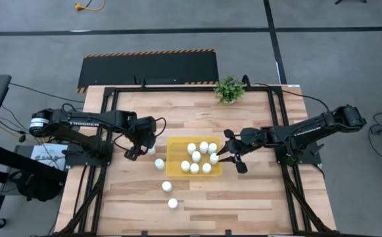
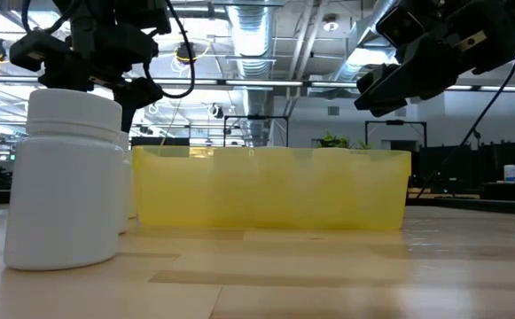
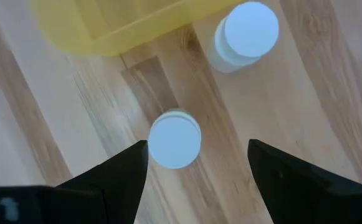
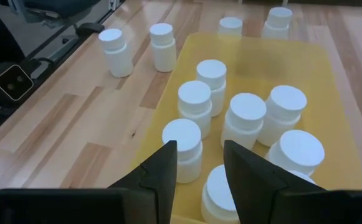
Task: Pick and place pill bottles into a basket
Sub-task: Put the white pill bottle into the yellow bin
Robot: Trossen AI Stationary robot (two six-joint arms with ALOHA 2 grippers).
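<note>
Pale wood planks are making up the bench (image 1: 243,197) you are working over. The yellow basket (image 1: 172,158) is sitting at its middle, holding eight pill bottles (image 1: 196,156) standing upright. Your left pincer (image 1: 143,146) is hanging wide open just beside the basket's left edge, above one bottle (image 3: 174,139) standing between its fingers (image 3: 115,180), gripping nothing. Your right pincer (image 1: 233,155) is hovering at the basket's right edge, partly open and empty. Three more bottles (image 1: 167,187) are standing on the bench beside and in front of the basket.
</note>
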